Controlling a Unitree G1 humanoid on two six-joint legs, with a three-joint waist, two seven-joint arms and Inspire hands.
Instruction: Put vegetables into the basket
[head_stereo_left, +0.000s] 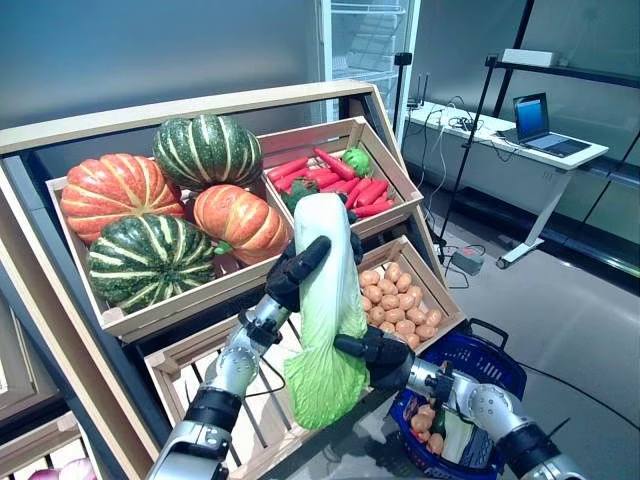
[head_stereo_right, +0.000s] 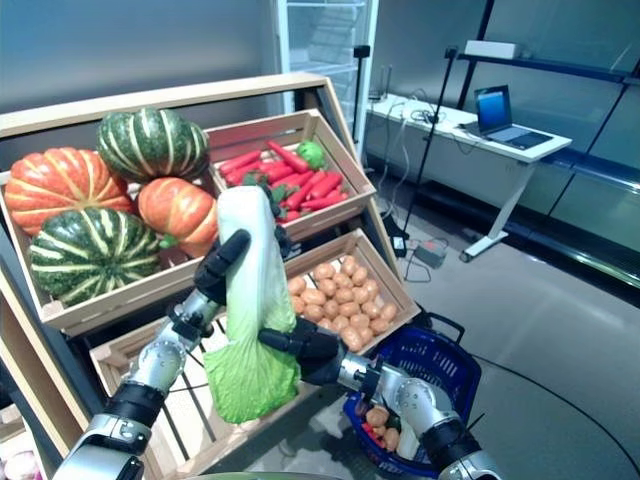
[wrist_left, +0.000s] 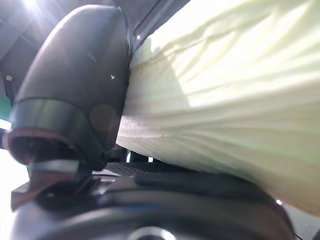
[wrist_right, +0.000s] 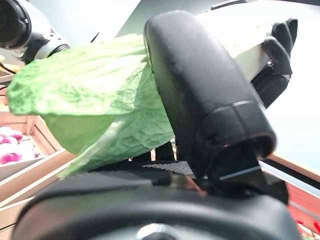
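— Cabbage (head_stereo_left: 325, 310), where is it?
— Held upright in the air before the wooden stand (head_stereo_left: 60, 330), white stem end up, green leaves hanging down, in front of the lower crates.
— Which hand has it?
— The left. The left hand (head_stereo_left: 297, 268) curls round the pale upper part; the right hand (head_stereo_left: 375, 352) is closing on the leafy lower part with thumb and fingers.
— And the basket (head_stereo_left: 495, 365)?
— Blue, on the floor at the stand's right corner, below the right arm, with some vegetables already inside.
— Beside the cabbage?
— A potato crate (head_stereo_left: 400, 295) just to the right; pumpkins (head_stereo_left: 150, 215) and carrots (head_stereo_left: 335, 180) fill the upper crates.
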